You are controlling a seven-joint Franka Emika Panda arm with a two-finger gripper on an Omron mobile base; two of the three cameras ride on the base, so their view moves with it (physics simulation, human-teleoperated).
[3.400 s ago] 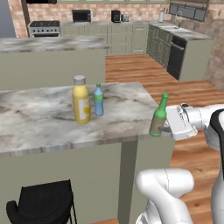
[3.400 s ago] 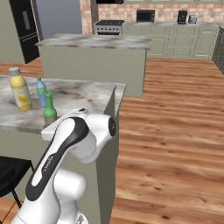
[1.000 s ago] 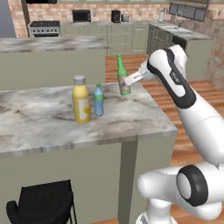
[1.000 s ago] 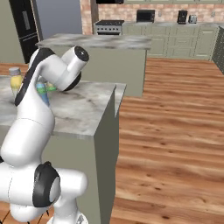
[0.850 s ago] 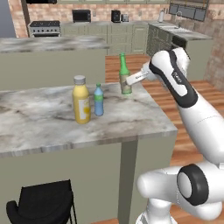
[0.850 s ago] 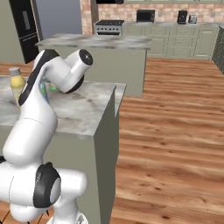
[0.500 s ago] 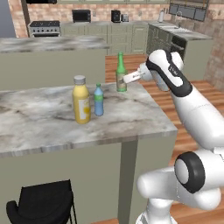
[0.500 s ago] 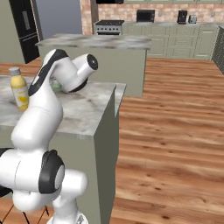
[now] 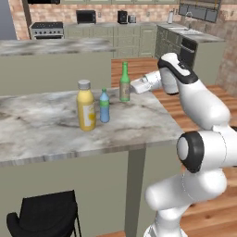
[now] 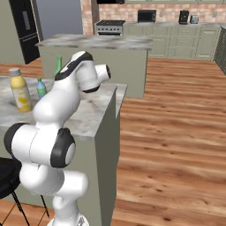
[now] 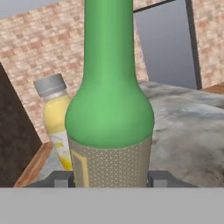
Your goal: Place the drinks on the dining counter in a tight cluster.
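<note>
My gripper point(image 9: 131, 88) is shut on the slim dark green bottle point(image 9: 124, 84), holding it upright by its lower body from the right. The bottle's base is at or just above the far right part of the dining counter point(image 9: 46, 132); I cannot tell if it touches. The yellow bottle point(image 9: 86, 105) and the small blue bottle point(image 9: 104, 106) stand close together a short way to its left and nearer the front. In the hand view the green bottle point(image 11: 109, 109) sits between my fingertips point(image 11: 61, 177), with the yellow bottle point(image 11: 54, 118) behind it. From the right base view, the green bottle's neck point(image 10: 58, 64) pokes above my arm.
A black stool point(image 9: 44, 217) stands at the counter's front. The counter's right edge point(image 9: 171, 125) drops to a wooden floor point(image 10: 176, 132). A second marble island point(image 9: 55, 46) stands behind, with the stove point(image 9: 46, 30) and wall cabinets beyond.
The green bottle in my gripper has come down and slightly left toward the counter top, closer to the blue bottle. The yellow and blue bottles have not moved.
</note>
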